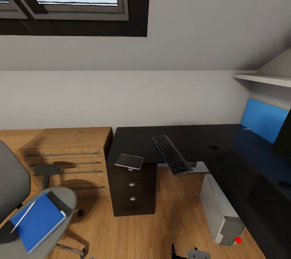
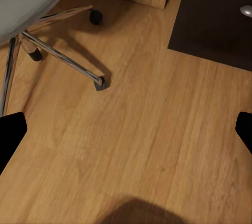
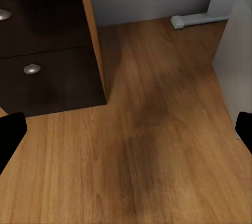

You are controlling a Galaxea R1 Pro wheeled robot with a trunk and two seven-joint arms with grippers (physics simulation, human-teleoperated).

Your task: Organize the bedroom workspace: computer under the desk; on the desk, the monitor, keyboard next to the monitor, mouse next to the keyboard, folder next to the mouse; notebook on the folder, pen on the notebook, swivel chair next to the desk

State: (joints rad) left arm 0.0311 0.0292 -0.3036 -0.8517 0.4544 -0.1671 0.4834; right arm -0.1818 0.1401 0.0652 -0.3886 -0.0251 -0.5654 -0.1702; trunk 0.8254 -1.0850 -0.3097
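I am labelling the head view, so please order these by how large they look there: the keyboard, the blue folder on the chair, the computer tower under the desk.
1. Blue folder, though it lies nearest the camera.
2. Computer tower and keyboard: too alike to rank; the desk partly hides the tower.

Ahead of you the keyboard lies on the desk, overhanging its front edge, with a flat pad to its left above the drawer unit. The computer stands on the floor under the desk, right of the drawers. At your left, the swivel chair carries the folder with the pen on it.
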